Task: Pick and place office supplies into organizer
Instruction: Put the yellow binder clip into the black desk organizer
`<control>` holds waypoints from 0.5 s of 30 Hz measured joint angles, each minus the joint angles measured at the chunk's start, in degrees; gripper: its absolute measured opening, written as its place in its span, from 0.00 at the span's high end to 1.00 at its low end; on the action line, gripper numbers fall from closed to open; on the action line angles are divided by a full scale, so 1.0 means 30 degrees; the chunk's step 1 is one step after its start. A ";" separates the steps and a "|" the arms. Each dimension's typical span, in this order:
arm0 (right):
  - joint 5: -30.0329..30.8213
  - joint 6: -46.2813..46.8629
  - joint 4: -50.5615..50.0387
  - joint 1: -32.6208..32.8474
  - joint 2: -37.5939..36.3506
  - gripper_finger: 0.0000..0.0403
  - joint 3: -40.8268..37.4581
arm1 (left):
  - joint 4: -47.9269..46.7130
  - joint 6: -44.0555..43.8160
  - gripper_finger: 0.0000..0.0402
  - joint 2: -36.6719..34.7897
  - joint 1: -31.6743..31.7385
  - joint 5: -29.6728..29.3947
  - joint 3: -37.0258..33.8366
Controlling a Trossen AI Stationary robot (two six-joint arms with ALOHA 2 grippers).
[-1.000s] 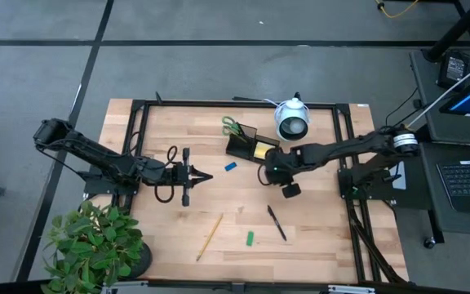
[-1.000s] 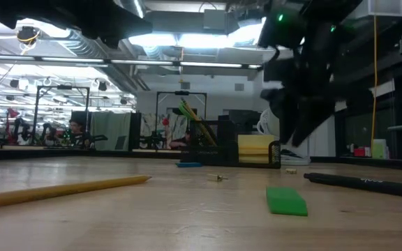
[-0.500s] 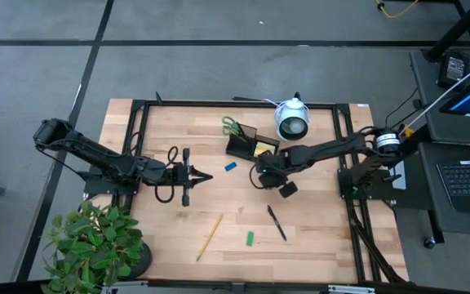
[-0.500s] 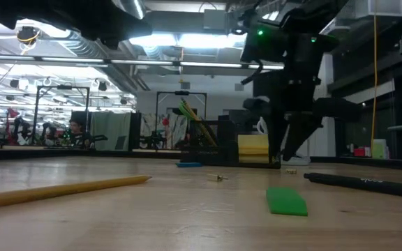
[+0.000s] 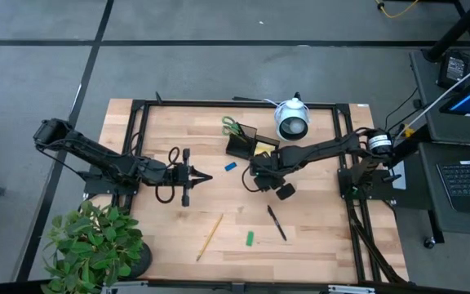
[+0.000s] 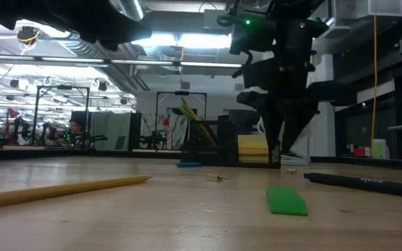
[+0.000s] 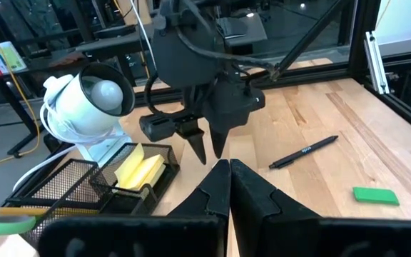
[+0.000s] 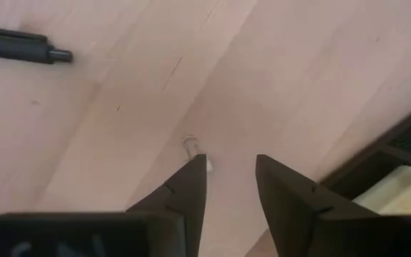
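Observation:
The black organizer [image 5: 246,145] stands at the table's far middle. It holds a yellow sticky-note pad [image 5: 262,150] and green-handled scissors [image 5: 231,125]. On the wood lie a blue piece [image 5: 231,167], a black pen [image 5: 277,222], a green piece [image 5: 250,238] and a pencil [image 5: 210,237]. My right gripper [image 8: 230,163] points down, open, just on the near side of the organizer and low over bare wood. A tiny metal clip [image 8: 190,145] lies by one fingertip. Nothing is between the fingers. My left gripper [image 5: 208,176] waits shut at the left, level, pointing at the right one.
A white round lens-faced device [image 5: 292,121] stands right of the organizer at the far edge. A potted plant [image 5: 92,245] sits at the near left corner. A black frame [image 5: 137,147] runs around the tabletop. Bare wood lies between the pen and the organizer.
My right gripper has moved toward the table's left, along the organizer's near side, tipping more steeply downward and rolling a little. Its fingers stay apart. The supplies on the table have not moved.

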 joint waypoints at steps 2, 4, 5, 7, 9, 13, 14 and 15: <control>-0.0034 0.0071 -0.0063 0.0110 0.0000 0.66 -0.0022 | -0.0024 -0.0002 0.99 0.0000 0.0000 0.0003 0.0000; -0.0044 0.0079 -0.0130 0.0228 0.0000 0.62 -0.0165 | -0.0081 0.0000 0.99 0.0000 0.0000 0.0002 0.0000; -0.0065 0.0079 -0.0223 0.0235 0.0000 0.60 -0.0251 | -0.0110 0.0000 0.99 0.0000 0.0000 0.0003 0.0000; -0.0115 -0.0064 -0.0300 0.0251 0.0001 0.57 -0.0446 | -0.0237 -0.0001 0.99 0.0000 0.0000 0.0003 0.0000; -0.0096 -0.0710 -0.0436 0.0224 0.0000 0.55 -0.0472 | -0.0292 -0.0007 0.99 0.0000 0.0000 0.0003 0.0000; -0.0095 -0.1023 -0.0233 0.0127 0.0002 0.54 -0.0472 | -0.0284 -0.0187 1.00 0.0000 0.0000 0.0000 0.0000; -0.0102 -0.1029 -0.0233 0.0088 0.0016 0.55 -0.0472 | -0.0284 -0.0262 1.00 0.0000 0.0000 -0.0002 0.0000; -0.0102 -0.1021 -0.0233 0.0053 0.0037 0.55 -0.0472 | -0.0284 -0.0278 0.99 0.0000 0.0000 0.0003 0.0000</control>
